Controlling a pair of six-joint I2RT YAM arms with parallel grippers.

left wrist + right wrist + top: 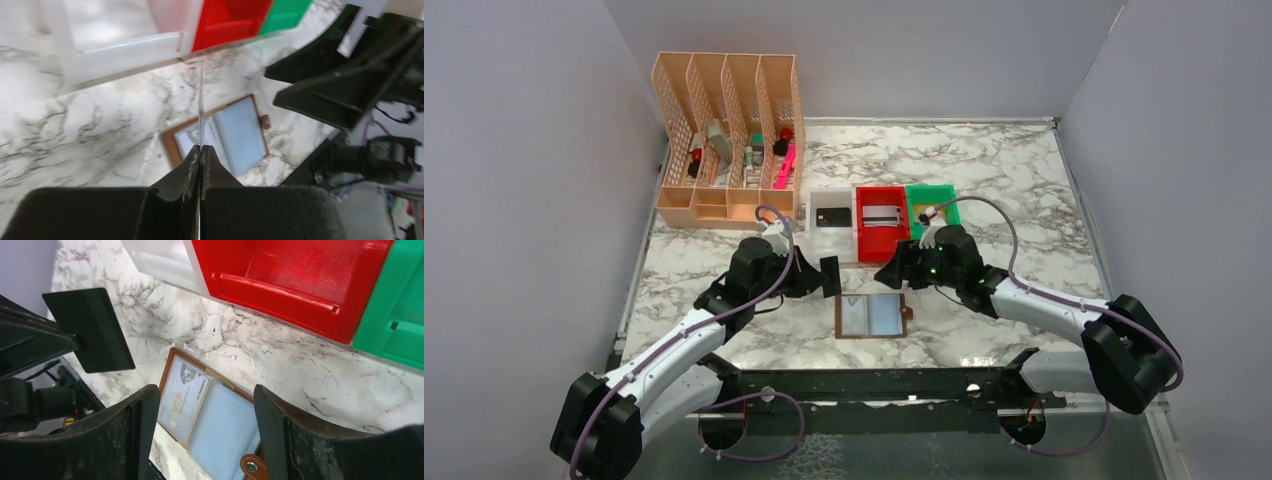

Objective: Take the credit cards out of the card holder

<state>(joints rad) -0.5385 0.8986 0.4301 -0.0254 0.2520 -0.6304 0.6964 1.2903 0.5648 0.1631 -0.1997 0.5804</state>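
Note:
The brown card holder (886, 316) lies open on the marble just in front of both grippers, snap tab (252, 467) on its right edge. A silvery-white VIP credit card (182, 399) sits in its left pale blue pocket. My left gripper (817, 277) is shut on a black credit card (830, 276), held upright above the table left of the holder. That black card (90, 330) also shows in the right wrist view, and edge-on as a thin card edge (201, 105) in the left wrist view. My right gripper (205, 392) hangs open over the holder, with nothing between its fingers.
A white bin (831, 199), a red bin (881, 196) and a green bin (932, 194) stand in a row behind the holder. A dark card lies in the white bin and a pale one in the red bin. A peach desk organiser (724, 140) stands at the back left.

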